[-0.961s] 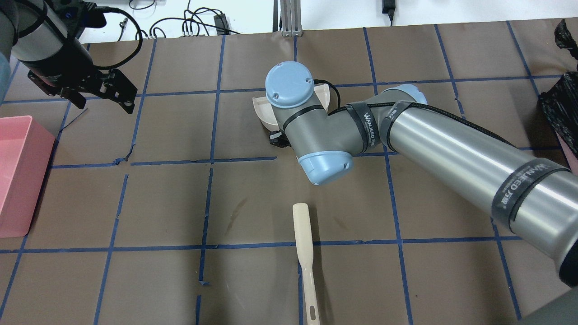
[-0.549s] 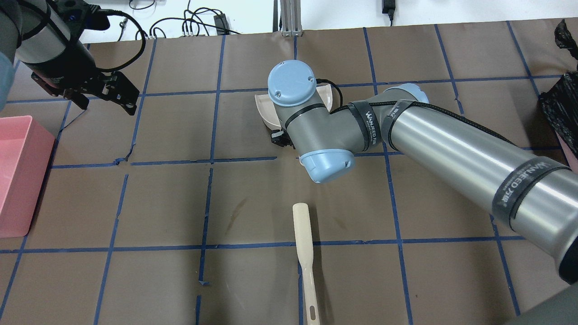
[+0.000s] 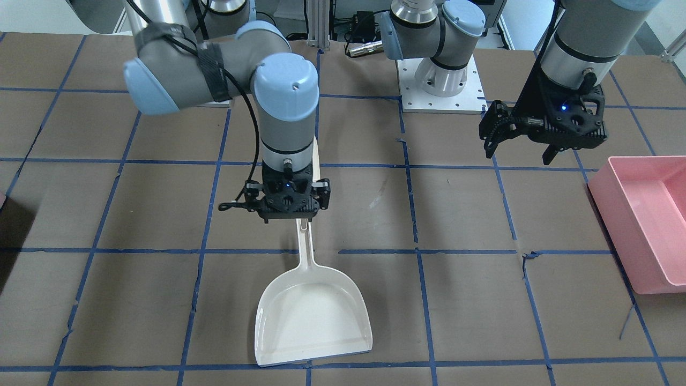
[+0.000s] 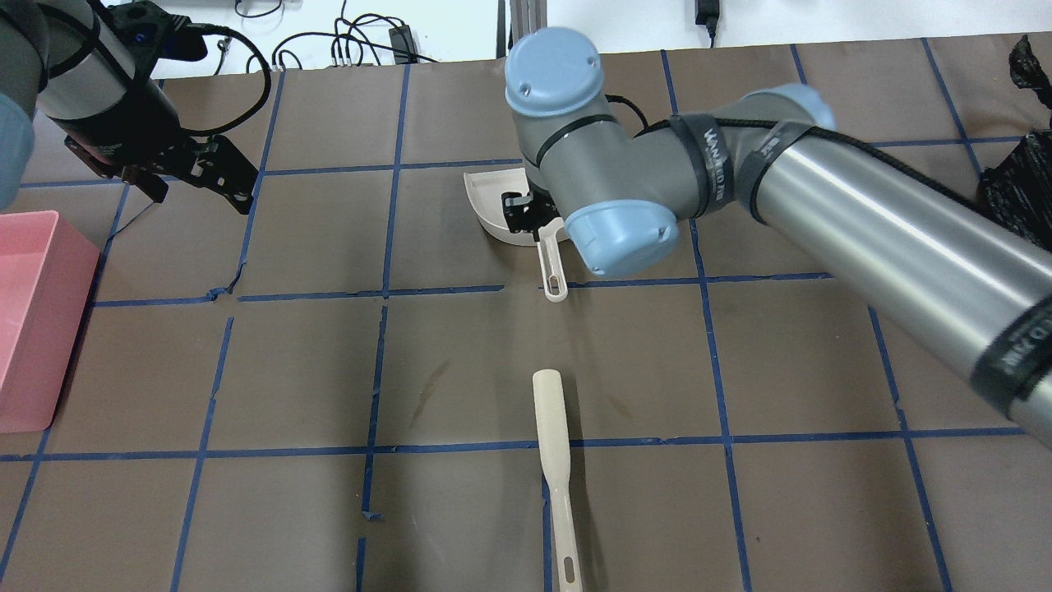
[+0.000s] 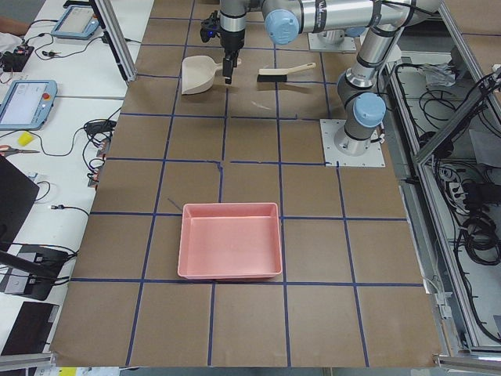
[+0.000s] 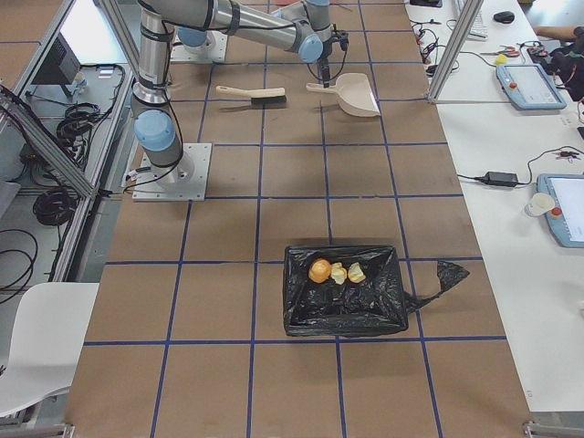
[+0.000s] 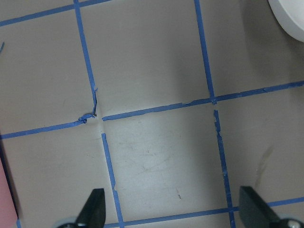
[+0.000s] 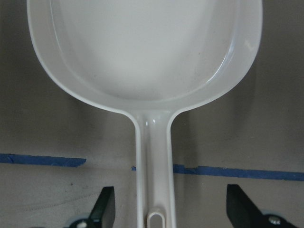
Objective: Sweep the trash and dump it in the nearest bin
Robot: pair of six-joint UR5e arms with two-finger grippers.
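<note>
- The trash (image 6: 338, 272), an orange-brown lump and two pale chunks, lies inside the black-lined bin (image 6: 342, 319) at the counter's (image 4: 288, 370) 3 o'clock end in the overhead view, so the dumping looks finished.
- The dustpan (image 3: 313, 316) lies flat and empty on the counter, at 12 o'clock from the brush (image 4: 551, 427), apparently set down because it is no longer needed.
- The right pincer (image 3: 288, 208) hangs over the dustpan's handle (image 8: 153, 156) with its jaws spread wide, clear of the handle on both sides and holding nothing. This reads as a release.
- The left pincer (image 3: 517, 153) hovers spread and empty near the pink bin (image 4: 37, 345) at 9 o'clock, parked out of the way.
- Half a second ago the right wrist covered the handle in the overhead view. Now it has moved toward 12 o'clock and the handle shows bare down to its hanging hole.
- Dustpan and brush have not moved, and the left arm has barely shifted.
</note>
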